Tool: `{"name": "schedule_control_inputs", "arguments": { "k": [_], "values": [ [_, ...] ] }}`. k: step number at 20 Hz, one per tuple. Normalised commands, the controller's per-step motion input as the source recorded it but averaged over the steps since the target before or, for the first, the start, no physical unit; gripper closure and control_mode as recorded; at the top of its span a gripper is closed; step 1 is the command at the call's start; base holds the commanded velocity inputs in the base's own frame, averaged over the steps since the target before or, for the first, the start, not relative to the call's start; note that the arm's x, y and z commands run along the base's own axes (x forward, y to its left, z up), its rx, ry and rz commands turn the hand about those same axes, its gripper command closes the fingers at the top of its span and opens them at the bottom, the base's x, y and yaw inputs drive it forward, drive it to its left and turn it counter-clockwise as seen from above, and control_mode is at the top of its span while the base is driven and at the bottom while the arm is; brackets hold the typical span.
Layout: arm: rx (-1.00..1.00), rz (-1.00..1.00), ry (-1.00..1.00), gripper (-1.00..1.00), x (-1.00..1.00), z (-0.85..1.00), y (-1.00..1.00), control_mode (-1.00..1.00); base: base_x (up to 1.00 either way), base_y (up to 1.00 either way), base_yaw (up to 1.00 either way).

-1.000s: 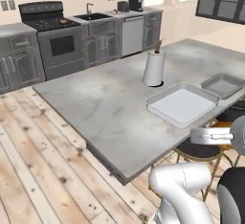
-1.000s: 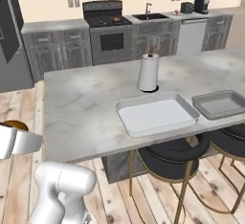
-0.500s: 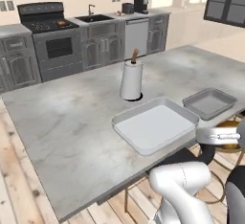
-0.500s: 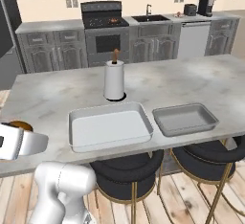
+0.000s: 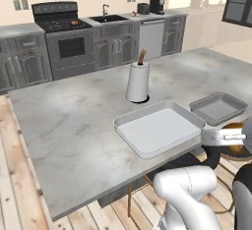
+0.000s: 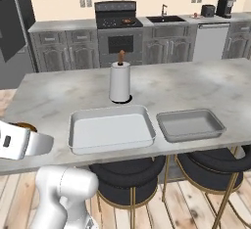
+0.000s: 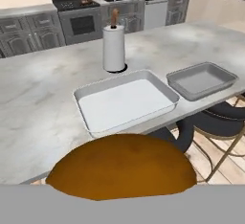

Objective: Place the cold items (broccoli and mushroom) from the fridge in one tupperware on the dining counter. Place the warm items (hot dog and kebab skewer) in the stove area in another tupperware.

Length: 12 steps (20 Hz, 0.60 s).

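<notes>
Hand view: jaws closed on brown mushroom, short of light tupperware; grey tupperware beside.

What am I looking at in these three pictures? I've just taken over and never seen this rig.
It is a white robot arm on a driving base in a simulated kitchen. Two pictures come from cameras on the base, behind the arm to its left and right; the third looks along the hand.

On the dining counter stand a paper towel roll, a larger light tupperware and a smaller grey tupperware beside it; both look empty.

The gripper is shut on a brown rounded item, probably the mushroom, held off the counter's near edge, short of the containers. A stove and sink line the back wall.
</notes>
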Motion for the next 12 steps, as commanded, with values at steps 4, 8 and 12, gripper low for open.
{"name": "schedule_control_inputs", "arguments": {
  "k": [4,8,12],
  "values": [
    [0.06,0.23,0.83,1.0,1.0,-0.14,-0.04,-1.0,0.0,0.0,0.0],
    [-0.04,0.08,0.6,1.0,0.96,-0.6,0.04,-1.0,0.0,0.0,0.0],
    [-0.12,0.06,0.39,1.0,0.71,-0.71,0.08,-1.0,0.0,0.0,0.0]
  ]
}}
